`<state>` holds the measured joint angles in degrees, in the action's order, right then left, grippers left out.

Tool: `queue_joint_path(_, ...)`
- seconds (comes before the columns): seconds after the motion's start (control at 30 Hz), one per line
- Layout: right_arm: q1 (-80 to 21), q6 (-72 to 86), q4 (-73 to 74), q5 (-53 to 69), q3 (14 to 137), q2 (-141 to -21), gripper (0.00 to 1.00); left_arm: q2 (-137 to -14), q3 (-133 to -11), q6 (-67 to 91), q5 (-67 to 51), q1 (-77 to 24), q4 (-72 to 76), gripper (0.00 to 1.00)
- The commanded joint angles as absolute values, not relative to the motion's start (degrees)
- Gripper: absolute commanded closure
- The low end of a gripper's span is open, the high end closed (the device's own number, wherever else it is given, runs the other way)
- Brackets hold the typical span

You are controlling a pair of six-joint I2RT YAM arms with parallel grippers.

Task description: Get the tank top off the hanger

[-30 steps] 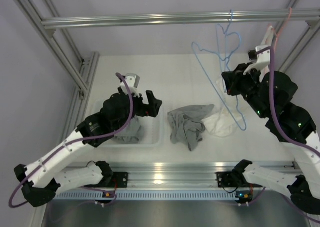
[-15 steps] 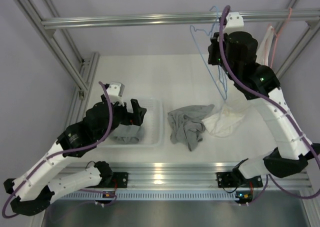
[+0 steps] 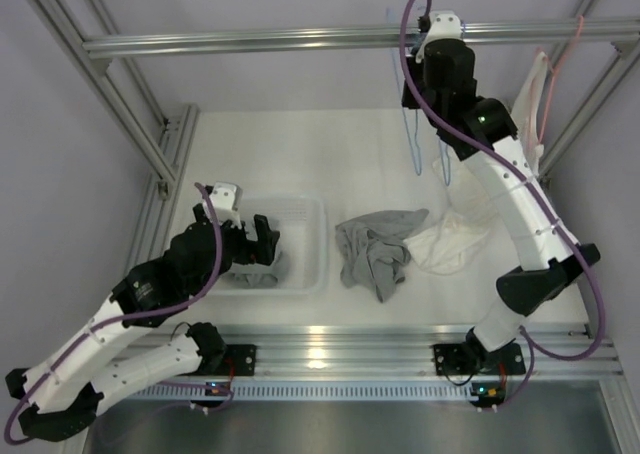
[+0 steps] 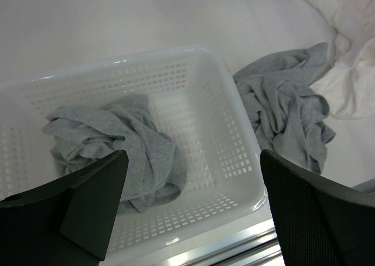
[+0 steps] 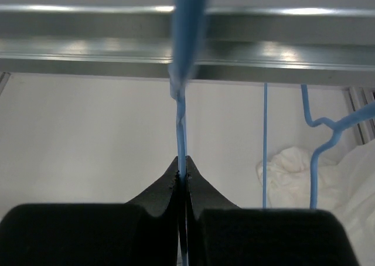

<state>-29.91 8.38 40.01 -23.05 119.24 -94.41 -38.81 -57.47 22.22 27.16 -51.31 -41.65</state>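
**Hanger pinched at the rail, garments left far below**

The right claw (image 5: 181, 165) is seen fully closed, its two black fingertips pressed onto the thin blue wire of the hanger (image 5: 180, 122). The wire is held upright between them, and its upper part is carried up in front of the aluminium rail (image 5: 88, 49) across the top of the frame. From above, the rest of the hanger is seen dangling beneath the raised wrist.

The left claw (image 4: 193, 154) is held wide apart with nothing gripped. It is poised over the white basket (image 4: 176, 52), in which a crumpled grey garment (image 4: 135, 143) is lodged towards the left side, directly under the spread fingers.

Just beyond the basket's right wall, a second grey garment (image 3: 375, 249) is heaped on the table (image 3: 300, 154), and a white garment (image 3: 450, 242) is bunched against its right edge. Both are set well below the right claw. Which of these three pieces is the tank top cannot be told.
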Motion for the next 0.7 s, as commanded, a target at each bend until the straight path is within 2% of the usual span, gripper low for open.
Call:
queue_joint_path(0.0, -29.53, 10.46, 38.15, -23.20, 117.09, -94.05, 1.00, -40.69, -55.72, 21.09, 29.27, -51.24, -42.01, 0.01)
queue_joint_path(0.13, -29.53, 12.21, 36.22, -22.86, 107.77, -90.80, 1.00, -40.52, -55.99, 21.09, 28.65, -51.24, -41.84, 0.01)
queue_joint_path(0.3, -29.97, 12.92, 34.28, -22.32, 102.93, -86.58, 1.00, -40.34, -56.95, 20.83, 26.81, -51.24, -40.70, 0.01)
queue_joint_path(0.67, -28.22, 10.28, 34.36, -19.95, 105.29, -84.90, 1.00, -39.64, -57.22, 21.53, 25.13, -51.24, -39.99, 0.01)
